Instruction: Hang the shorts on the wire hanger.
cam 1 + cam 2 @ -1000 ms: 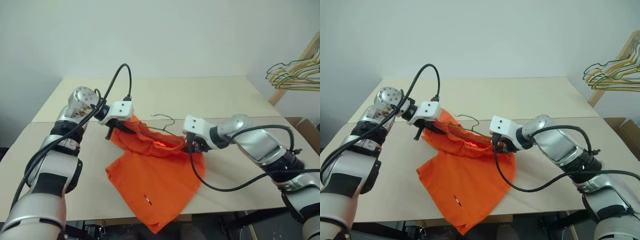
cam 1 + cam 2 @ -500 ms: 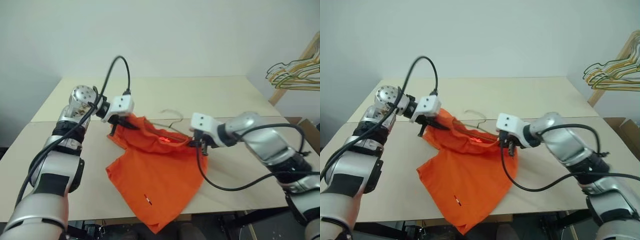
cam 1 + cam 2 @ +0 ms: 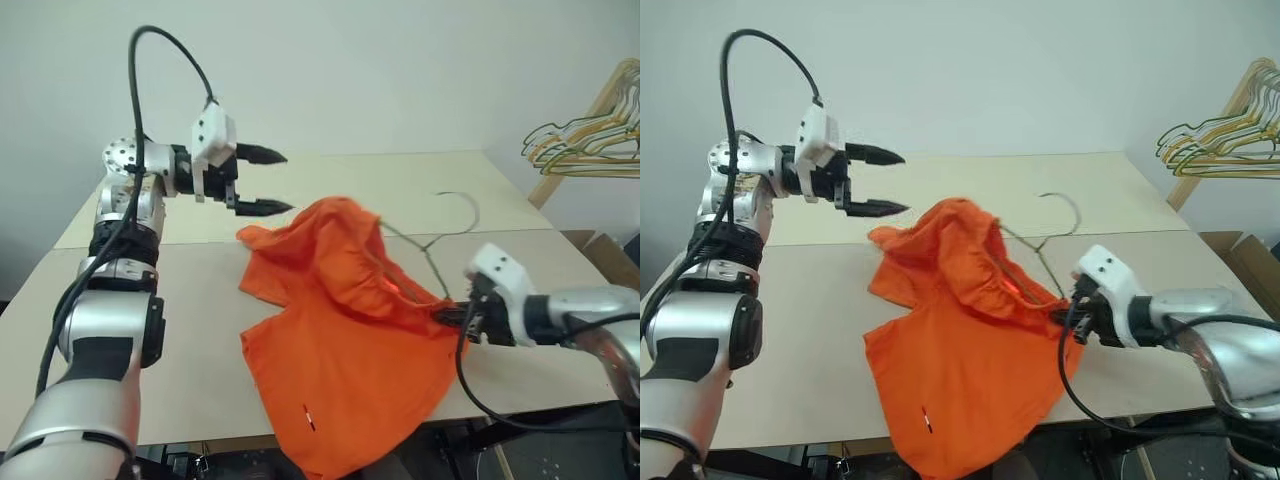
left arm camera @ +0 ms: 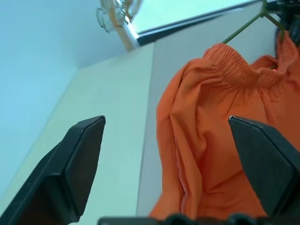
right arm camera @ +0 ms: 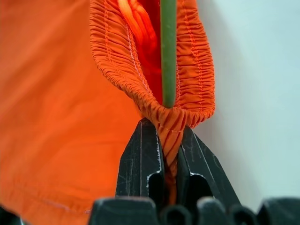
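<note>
The shorts (image 3: 345, 350) are bright orange soft cloth, heaped and creased on the pale matte bench (image 3: 180, 330). Their gathered elastic waistband runs in tight ribs, and one flat leg panel hangs past the bench's near edge. The cloth's long axis runs from a raised hump near the bench's middle seam down toward that near edge.

The wire hanger (image 3: 440, 235) is thin, dull olive-grey wire. Its hook curls over bare bench on the far side, toward my right, and its straight run slants back toward me and goes inside the waistband. In the right wrist view the wire (image 5: 168, 51) passes through the loop of ribbed elastic.

My right hand (image 5: 169, 161) is clenched on a pinch of that waistband, its 2 black fingers (image 5: 140, 159) pressed together with the orange fold between them, at the shorts' right corner.

My left hand (image 3: 262, 182) is released, its 2 pointed black fingers spread wide and holding nothing, raised above the bench and pointing level toward my right, apart from the shorts.

A bunch of green and yellow wire hangers (image 3: 585, 150) hangs on a wooden rack at far right.
</note>
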Controlling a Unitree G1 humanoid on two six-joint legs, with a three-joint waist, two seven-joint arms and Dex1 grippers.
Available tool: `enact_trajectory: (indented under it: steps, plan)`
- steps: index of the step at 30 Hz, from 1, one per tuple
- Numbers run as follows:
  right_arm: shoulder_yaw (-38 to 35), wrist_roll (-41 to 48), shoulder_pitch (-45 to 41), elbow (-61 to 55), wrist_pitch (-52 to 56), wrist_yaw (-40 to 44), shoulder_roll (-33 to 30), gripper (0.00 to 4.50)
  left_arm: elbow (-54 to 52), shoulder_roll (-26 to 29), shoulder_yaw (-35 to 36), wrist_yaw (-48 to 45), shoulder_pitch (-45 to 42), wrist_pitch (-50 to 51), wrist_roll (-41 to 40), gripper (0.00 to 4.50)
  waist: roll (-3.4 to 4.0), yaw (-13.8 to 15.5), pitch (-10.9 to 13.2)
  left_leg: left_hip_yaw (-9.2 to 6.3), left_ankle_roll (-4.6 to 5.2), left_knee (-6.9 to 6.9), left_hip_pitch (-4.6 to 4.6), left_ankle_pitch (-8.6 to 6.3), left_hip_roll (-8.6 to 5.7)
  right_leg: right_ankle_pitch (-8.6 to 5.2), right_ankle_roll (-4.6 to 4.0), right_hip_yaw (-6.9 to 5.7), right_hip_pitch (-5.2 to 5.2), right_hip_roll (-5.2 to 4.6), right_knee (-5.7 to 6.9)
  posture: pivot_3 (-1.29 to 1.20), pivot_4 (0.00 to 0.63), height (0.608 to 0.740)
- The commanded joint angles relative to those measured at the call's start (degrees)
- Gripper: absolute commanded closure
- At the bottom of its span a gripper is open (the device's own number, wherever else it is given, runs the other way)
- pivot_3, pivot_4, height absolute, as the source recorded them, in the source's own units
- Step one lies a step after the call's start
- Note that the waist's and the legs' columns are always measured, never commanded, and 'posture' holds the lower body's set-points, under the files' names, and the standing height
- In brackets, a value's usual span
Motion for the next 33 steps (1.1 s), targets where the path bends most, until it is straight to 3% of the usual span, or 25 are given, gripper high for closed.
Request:
enact_trajectory:
  steps: [1,8,12,16,25,33]
  plan:
    - [-14.9,2.5,2.0,-5.4,11.9,-3.1,3.6,4.46,-9.5,-1.4,3.5,1.9,0.7,7.9,-6.2,0.08,0.01,0.0,0.0,-0.04,0.0,0.0,-0.01,0.0,0.0,0.0,0.0,-0.02,0.01,0.01,0.0,-0.25,0.0,0.74]
    - [-31.9,5.6,9.4,-2.7,13.7,-16.7,8.2,4.46,-33.3,-5.9,8.7,13.6,7.5,30.9,-20.6,0.08,0.04,-0.8,0.0,-0.14,0.0,-0.01,-0.01,0.0,0.04,-0.01,0.01,0.05,0.05,-0.01,0.0,-0.32,0.0,0.74]
    - [-38.2,9.9,9.8,0.6,13.7,-27.1,9.0,4.46,-41.7,-6.8,9.7,18.0,11.0,36.0,-24.9,0.08,0.33,-2.4,-0.2,-0.18,-0.02,-0.03,0.12,0.01,0.06,-0.01,0.02,0.18,0.1,0.01,-0.03,-0.33,0.0,0.74]
    - [-43.0,16.8,9.7,5.9,13.7,-38.1,7.7,4.46,-44.6,-6.3,9.2,18.9,12.7,37.6,-26.6,0.08,0.39,-3.8,-0.2,-0.3,0.03,-0.49,1.04,-0.02,-0.06,-0.04,0.01,0.29,1.02,0.02,-0.53,-0.33,0.0,0.74]
    - [-49.5,23.4,-5.6,25.3,13.7,-66.5,1.3,4.46,-46.3,-6.1,8.8,21.4,13.6,38.7,-28.0,0.08,0.84,-6.2,-0.4,-0.29,0.28,-1.16,1.98,-0.08,-0.15,-0.07,-0.03,0.59,1.91,0.1,-1.07,-0.32,0.0,0.74]
    - [-51.7,18.2,-21.0,39.6,13.7,-78.4,-2.8,4.46,-50.0,-5.5,8.9,22.7,15.2,40.7,-30.7,0.08,0.91,-6.5,-0.5,-0.26,0.0,-1.43,2.14,0.1,-0.49,-0.19,0.19,1.46,1.91,0.11,-1.14,-0.31,0.0,0.74]
